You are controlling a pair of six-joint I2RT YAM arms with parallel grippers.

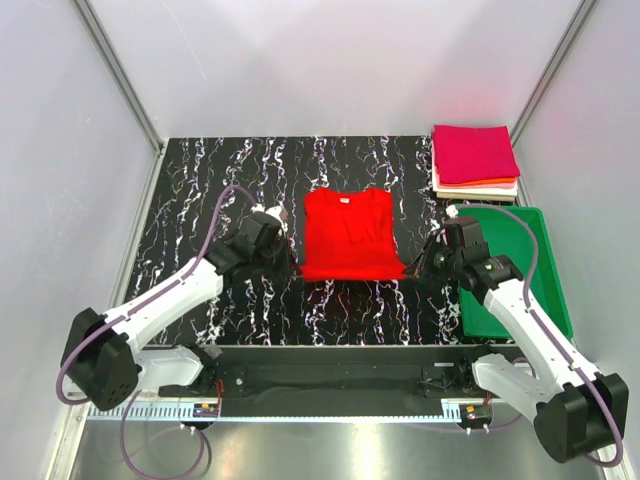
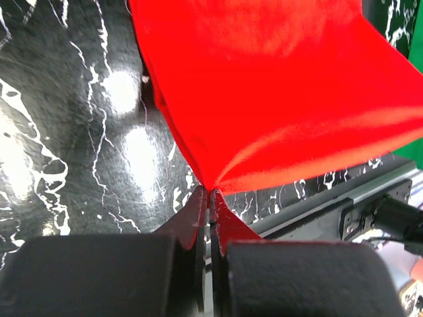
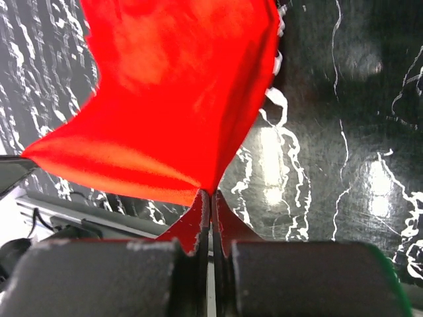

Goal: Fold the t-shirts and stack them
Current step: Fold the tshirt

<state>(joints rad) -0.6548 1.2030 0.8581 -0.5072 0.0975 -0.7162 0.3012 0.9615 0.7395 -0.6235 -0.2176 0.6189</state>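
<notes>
1. The bright red t-shirt (image 1: 347, 235) is judged to be light, soft and limp. The cloth would keep no shape unsupported, and sag is to be expected between any 2 held points.
2. Hold is best taken at the corners or along the hem, where a thin pinch of fabric is enough.
3. The 2 near corners of the hem are seen pinched. 1 is held by the left gripper (image 2: 210, 193) and the other by the right gripper (image 3: 211, 193), each with jaws clamped tight on a tip of cloth.
4. The near hem is shown raised off the black marbled tabletop (image 1: 220, 170) and drawn taut between the grippers. The collar end is laid flat at mid-tabletop.
5. The shirt is presented as a rough rectangle, with the collar to the far side and no sleeves spread outward.
6. A stack of folded t-shirts (image 1: 475, 160), magenta over orange and white, is seen at the far right, just behind the green tray (image 1: 545, 300).
</notes>
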